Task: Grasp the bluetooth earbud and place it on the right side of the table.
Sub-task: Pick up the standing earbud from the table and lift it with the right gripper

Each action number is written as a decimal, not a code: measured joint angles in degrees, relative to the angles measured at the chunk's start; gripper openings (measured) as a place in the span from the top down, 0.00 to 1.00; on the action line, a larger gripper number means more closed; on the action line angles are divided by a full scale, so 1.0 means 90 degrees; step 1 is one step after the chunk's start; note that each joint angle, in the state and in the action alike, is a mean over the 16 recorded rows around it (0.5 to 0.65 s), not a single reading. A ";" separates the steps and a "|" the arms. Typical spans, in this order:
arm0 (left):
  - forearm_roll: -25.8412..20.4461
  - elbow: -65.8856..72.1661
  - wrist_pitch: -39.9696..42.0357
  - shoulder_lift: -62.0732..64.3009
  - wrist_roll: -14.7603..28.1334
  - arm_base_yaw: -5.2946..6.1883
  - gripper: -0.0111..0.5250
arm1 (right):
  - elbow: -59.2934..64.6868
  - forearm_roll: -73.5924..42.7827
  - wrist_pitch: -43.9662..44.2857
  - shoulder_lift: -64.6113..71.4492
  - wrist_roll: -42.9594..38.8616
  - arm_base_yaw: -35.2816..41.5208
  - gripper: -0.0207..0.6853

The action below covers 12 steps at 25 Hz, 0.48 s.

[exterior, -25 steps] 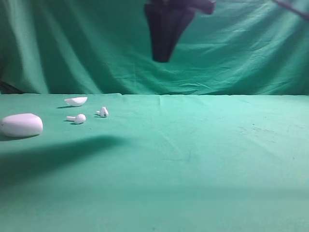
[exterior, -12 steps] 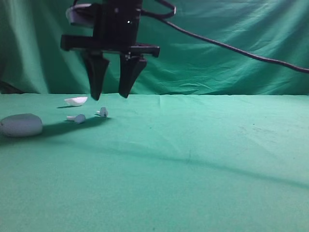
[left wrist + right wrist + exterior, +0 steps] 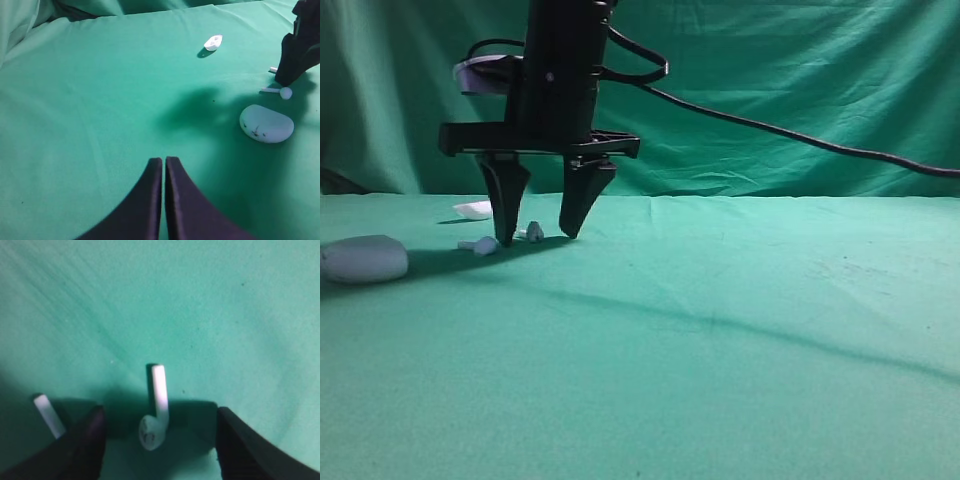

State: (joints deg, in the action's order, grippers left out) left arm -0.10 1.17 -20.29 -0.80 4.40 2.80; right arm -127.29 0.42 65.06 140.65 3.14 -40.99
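The right claw (image 3: 537, 236) stands with its fingers wide apart, tips low over the green counter (image 3: 740, 330) at its left side. The bluetooth earbud (image 3: 156, 412) lies on the cloth between the two fingers, touching neither, its stem pointing away from the wrist camera. A second earbud (image 3: 481, 245) lies just outside the left finger, a white lid-like shell (image 3: 473, 209) behind it and a white oval case (image 3: 364, 259) farther left. The left claw (image 3: 164, 200) hangs apart from these, fingers pressed together, holding nothing.
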 joint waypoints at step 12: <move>0.0000 0.0000 0.0000 0.0000 0.0000 0.0000 0.98 | -0.0098 -0.0009 -0.0013 0.0087 -0.0006 0.0000 0.72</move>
State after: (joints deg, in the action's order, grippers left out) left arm -0.10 1.17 -20.29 -0.80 4.40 2.80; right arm -128.18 0.34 64.95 141.44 3.09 -40.99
